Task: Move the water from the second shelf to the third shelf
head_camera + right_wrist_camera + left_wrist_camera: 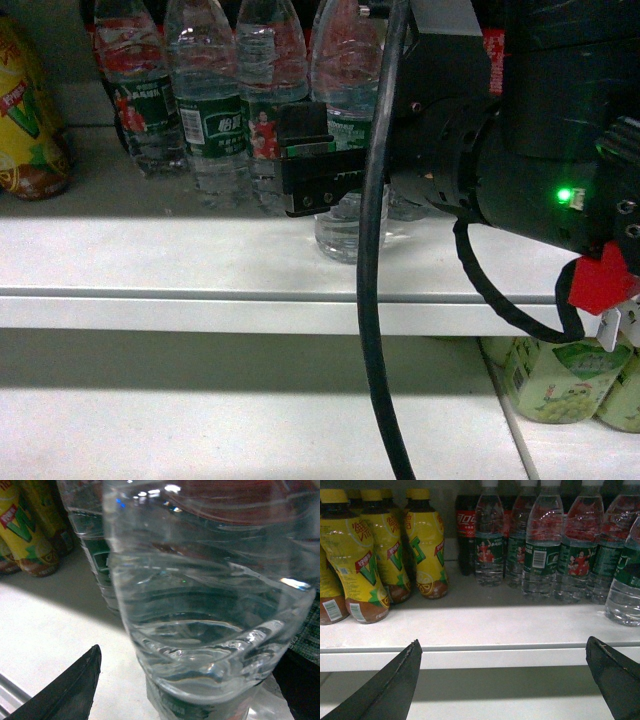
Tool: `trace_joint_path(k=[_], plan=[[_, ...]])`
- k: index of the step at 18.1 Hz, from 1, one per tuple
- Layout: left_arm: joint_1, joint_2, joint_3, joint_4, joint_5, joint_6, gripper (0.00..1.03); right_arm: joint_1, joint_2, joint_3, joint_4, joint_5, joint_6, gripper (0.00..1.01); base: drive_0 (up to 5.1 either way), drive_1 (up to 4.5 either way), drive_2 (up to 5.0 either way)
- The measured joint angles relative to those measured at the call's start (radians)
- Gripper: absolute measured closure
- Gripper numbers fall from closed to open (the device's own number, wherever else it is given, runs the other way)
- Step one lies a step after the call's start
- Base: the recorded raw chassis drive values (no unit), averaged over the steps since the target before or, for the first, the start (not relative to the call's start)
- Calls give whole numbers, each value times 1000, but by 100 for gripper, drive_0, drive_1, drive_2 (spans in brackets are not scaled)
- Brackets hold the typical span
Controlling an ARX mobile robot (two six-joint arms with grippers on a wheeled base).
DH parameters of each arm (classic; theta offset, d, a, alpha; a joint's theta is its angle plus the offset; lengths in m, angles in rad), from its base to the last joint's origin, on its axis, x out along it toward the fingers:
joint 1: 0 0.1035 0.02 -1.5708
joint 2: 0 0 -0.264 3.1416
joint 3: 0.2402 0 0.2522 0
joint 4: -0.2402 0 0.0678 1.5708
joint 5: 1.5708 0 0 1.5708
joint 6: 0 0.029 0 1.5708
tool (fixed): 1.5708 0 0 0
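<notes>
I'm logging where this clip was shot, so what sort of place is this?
Probably a shop or store mock-up: white shelves stocked in rows with the same water bottles, yellow drink bottles and cola.

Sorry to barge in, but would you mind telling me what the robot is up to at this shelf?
The right gripper is reaching in around a water bottle at the front of the row on the shelf. The bottle fills the right wrist view, between the fingers, and its base looks to be on the shelf, so it has not been lifted. Whether the jaws have closed on it is unclear. The left gripper hangs open in front of the shelf edge, holding nothing.
</notes>
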State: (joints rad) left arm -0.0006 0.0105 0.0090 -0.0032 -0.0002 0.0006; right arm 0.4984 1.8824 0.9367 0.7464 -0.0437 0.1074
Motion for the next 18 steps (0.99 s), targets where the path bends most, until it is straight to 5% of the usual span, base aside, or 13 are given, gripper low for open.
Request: trace_joint_path(k=[4,12,18], plan=[[0,0,0,0,0,0,5,1,34,45,-16,26,-4,6,0,0,0],[0,0,0,0,0,0,5,14,42,56,-10,59,-21,59,0,0,0],[0,0,0,0,0,0,5,-1,-114,-124,-11,39,-14,61,0,0,0]])
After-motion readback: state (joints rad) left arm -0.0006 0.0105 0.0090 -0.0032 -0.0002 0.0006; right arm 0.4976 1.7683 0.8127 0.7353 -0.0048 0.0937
